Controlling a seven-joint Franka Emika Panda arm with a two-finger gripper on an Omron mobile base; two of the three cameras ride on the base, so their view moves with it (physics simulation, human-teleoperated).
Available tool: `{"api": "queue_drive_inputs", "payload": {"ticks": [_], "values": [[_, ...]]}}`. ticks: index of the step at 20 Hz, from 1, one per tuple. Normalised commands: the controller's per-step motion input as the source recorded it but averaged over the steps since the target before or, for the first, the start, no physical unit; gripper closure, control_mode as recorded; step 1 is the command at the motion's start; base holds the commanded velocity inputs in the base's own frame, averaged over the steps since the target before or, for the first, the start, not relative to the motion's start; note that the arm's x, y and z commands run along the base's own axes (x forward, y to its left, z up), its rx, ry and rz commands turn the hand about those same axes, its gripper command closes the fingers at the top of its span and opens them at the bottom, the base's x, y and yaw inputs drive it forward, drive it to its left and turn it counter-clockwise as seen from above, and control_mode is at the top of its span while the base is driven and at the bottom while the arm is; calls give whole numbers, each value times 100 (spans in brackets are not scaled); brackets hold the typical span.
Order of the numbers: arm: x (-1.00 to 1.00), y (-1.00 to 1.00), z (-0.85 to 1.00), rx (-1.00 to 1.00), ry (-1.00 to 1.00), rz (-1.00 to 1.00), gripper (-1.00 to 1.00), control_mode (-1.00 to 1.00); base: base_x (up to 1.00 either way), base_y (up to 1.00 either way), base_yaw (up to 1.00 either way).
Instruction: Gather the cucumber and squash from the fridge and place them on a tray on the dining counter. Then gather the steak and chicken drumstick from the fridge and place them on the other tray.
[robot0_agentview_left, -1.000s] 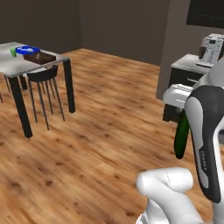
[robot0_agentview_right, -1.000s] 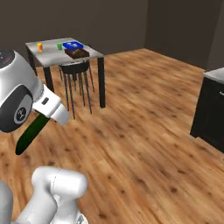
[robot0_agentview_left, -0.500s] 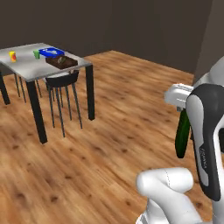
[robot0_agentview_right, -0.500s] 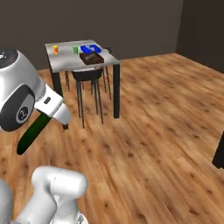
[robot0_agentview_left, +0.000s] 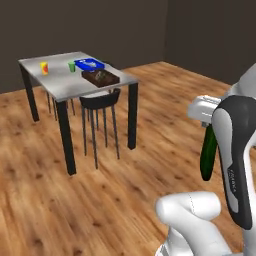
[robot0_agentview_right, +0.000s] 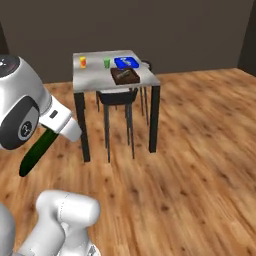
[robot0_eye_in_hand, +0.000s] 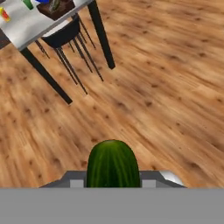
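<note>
Gripper (robot0_eye_in_hand: 113, 183) closed on the cucumber (robot0_agentview_left: 208, 154), carried low beside the arm; fingers largely hidden, so grip depth is apparently shallow. Dining counter (robot0_agentview_right: 95, 77) with brown tray (robot0_agentview_right: 125, 75) stands far ahead. Risk: cucumber slipping out during transit

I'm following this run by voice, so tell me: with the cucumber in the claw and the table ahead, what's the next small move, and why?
Probably drive the base closer to the dining counter. The claw is shut on the cucumber, but the brown tray sits well beyond the arm, across open wood floor, so it likely cannot be reached yet.
</note>
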Motion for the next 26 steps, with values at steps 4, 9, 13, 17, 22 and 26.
{"api": "queue_drive_inputs", "payload": {"ticks": [4, 9, 13, 17, 22, 26], "values": [[0, 0, 0, 0, 0, 0, 100, 100, 100, -31, 33], [0, 0, 0, 0, 0, 0, 100, 100, 100, -30, 35], [0, 0, 0, 0, 0, 0, 100, 100, 100, -32, 35], [0, 0, 0, 0, 0, 0, 100, 100, 100, -36, 37], [0, 0, 0, 0, 0, 0, 100, 100, 100, -36, 35], [0, 0, 0, 0, 0, 0, 100, 100, 95, -65, 29]]}}
